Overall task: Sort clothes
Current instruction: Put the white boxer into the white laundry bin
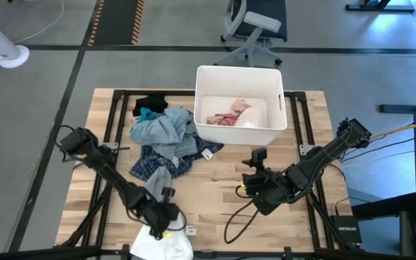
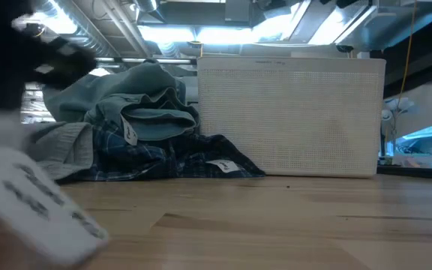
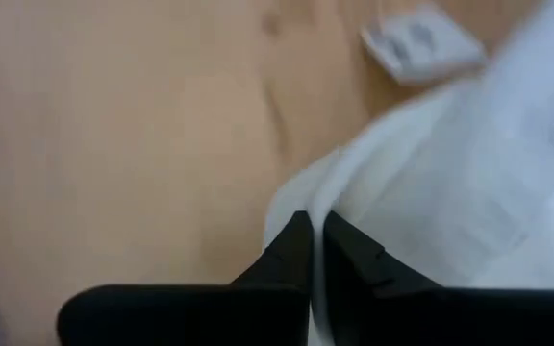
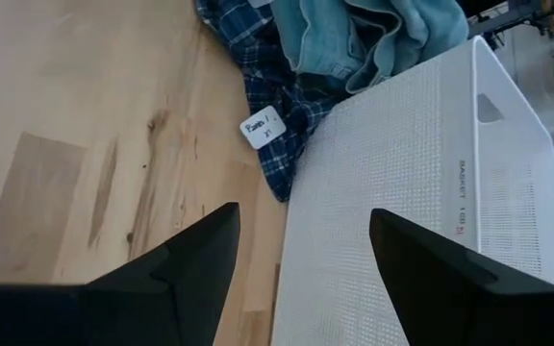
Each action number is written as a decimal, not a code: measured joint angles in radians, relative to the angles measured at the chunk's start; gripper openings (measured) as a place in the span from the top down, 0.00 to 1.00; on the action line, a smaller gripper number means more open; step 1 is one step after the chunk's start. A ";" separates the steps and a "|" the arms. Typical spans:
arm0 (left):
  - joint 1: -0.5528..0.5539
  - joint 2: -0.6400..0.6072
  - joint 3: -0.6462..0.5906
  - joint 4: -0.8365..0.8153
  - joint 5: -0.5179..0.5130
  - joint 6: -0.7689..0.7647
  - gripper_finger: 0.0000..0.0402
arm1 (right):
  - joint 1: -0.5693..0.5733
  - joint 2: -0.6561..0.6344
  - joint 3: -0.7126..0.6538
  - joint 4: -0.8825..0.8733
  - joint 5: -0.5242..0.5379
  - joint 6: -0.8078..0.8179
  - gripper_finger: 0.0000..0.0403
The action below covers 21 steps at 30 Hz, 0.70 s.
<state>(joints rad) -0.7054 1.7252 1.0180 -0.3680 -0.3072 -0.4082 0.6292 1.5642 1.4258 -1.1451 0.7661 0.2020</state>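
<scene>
Wooden table (image 1: pixel 215 209): left gripper (image 3: pixel 314 252) pinches white garment (image 3: pixel 469 183); right gripper (image 4: pixel 301 250) gapes empty; overhead reveals binned pink garment (image 1: pixel 230 115).

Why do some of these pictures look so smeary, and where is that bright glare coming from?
Left wrist view: the white garment and tabletop are blurred. Low view: a big out-of-focus white tag fills the near left corner; the glare is ceiling lights behind the white bin. High and right wrist views look sharp.

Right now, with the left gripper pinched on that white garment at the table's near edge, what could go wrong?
The left gripper seems to pinch only a thin fold of the white garment, so it may slip out when lifted. The garment lies at the table edge and could slide off.
</scene>
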 joint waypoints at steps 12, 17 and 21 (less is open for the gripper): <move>0.252 -0.214 0.000 0.090 -0.210 0.189 0.98 | 0.069 0.078 0.000 0.085 0.159 0.008 0.37; 0.337 -0.200 0.000 0.125 -0.209 0.201 0.97 | 0.085 0.159 0.000 0.175 0.191 0.009 0.37; 0.365 -0.197 0.000 0.125 -0.184 0.200 0.94 | 0.085 0.229 0.000 0.212 0.159 0.010 0.37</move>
<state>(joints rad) -0.3408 1.5284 1.0183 -0.2428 -0.4908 -0.2085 0.7143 1.7932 1.4258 -0.9331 0.9255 0.2119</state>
